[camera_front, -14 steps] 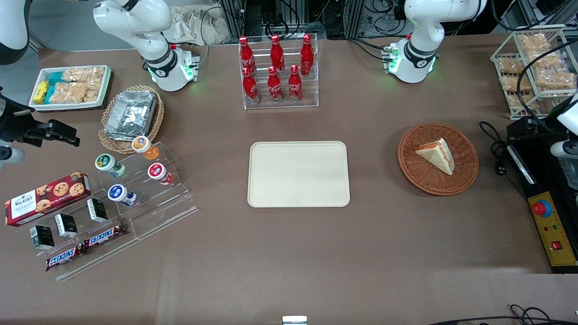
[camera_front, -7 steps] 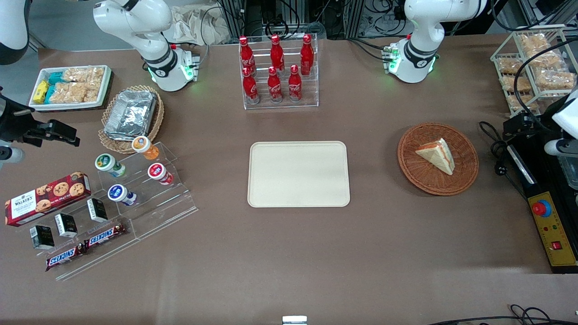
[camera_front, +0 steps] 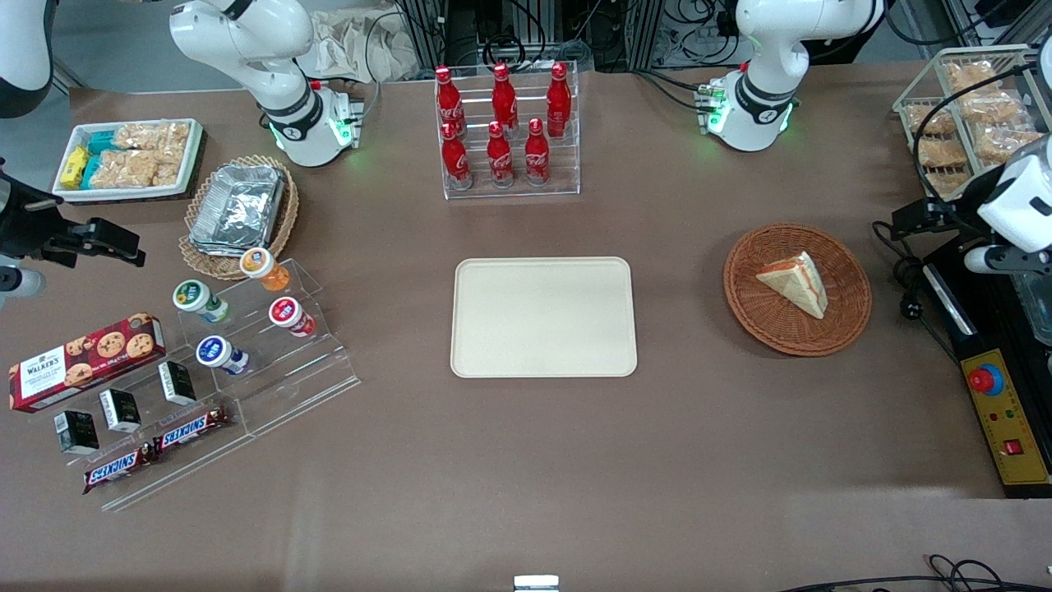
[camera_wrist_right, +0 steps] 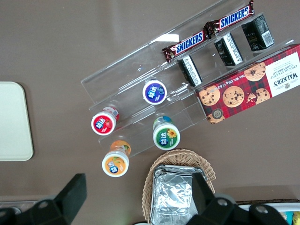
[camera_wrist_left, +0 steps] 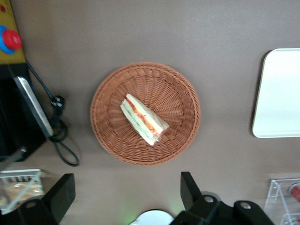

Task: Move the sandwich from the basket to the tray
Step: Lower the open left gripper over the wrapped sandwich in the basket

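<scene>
Front view shows the flat cream-beige rectangular tray [camera_front: 542, 316] bare at mid-table. Toward the working arm's end, at about the same depth, sits the round reddish-brown wicker basket [camera_front: 740, 306], with the small triangular white-bread sandwich [camera_front: 793, 284] lying inside it. Slightly farther off, just outside the basket's rim and above the table, hovers the left arm's gripper [camera_front: 904, 220], its fingers [camera_wrist_left: 65, 192] spread wide and holding nothing. The reach will likely go best if it centres over the wedge, straddles its long bread faces, descends clear of the rim and squeezes gently, since the bread looks soft.
</scene>
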